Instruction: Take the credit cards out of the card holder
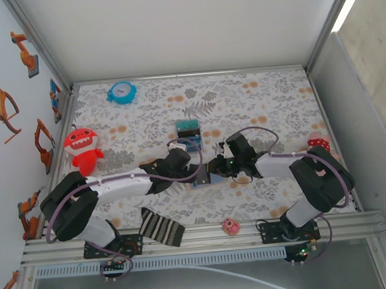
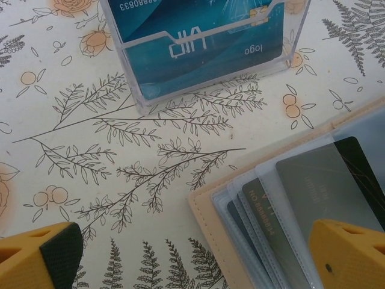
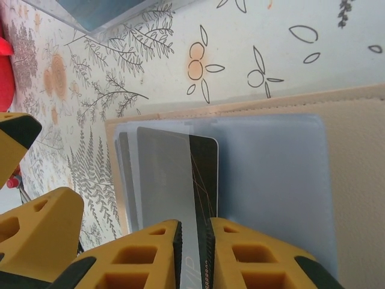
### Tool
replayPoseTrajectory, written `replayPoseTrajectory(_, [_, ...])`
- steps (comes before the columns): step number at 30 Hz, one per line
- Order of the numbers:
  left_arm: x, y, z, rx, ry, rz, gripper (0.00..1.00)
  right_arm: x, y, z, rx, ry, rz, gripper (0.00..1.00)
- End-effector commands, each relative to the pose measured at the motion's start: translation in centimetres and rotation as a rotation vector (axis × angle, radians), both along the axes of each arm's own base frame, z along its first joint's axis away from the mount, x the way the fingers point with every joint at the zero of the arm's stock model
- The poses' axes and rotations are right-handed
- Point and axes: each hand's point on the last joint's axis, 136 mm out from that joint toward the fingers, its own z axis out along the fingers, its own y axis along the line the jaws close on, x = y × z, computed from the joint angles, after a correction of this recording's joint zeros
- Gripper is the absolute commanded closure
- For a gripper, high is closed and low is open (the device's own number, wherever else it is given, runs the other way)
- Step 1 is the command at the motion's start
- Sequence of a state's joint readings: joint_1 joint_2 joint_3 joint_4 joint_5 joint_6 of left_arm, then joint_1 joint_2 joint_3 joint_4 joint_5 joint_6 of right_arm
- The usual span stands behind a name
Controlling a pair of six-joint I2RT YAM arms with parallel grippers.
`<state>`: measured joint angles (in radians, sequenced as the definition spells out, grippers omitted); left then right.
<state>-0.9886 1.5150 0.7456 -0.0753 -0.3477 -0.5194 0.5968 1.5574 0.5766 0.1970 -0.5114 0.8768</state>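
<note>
Card holder point(image 3: 355, 180), tan, open, cards point(image 3: 174, 180) showing

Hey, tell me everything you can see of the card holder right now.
The card holder lies open and flat on the floral tablecloth, between the two arms. Its cover looks like tan leather. Inside are pale translucent plastic sleeves, fanned and overlapping, holding cards. On top is a grey card with a dark stripe. The right gripper straddles that card's edge, fingers close together; whether it pinches is unclear.
</note>
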Motion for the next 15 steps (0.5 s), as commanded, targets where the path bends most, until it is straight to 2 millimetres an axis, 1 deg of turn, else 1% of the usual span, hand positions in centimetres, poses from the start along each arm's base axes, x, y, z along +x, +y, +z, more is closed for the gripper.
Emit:
replayPoseTrajectory(1, [0.2, -0.6, 0.1, 0.02, -0.004, -0.018, 0.03, -0.2, 0.1, -0.7, 0.026, 0.028, -0.007, 0.81])
replayPoseTrajectory(3, [0.2, -0.6, -0.1, 0.023, 0.001, -0.019, 0.03, -0.2, 0.1, -1.0, 0.032, 0.036, -0.013, 0.81])
replayPoseTrajectory(8, [-0.2, -0.2, -1.4, 0.057, 0.029, -0.023, 0.03, -0.4, 0.0, -1.5, 0.032, 0.047, -0.024, 0.81])
replayPoseTrajectory(15, [-0.6, -0.4, -2.3, 0.071, 0.054, -0.038, 0.03, -0.4, -0.6, -1.3, 0.008, 0.044, -0.044, 0.82])
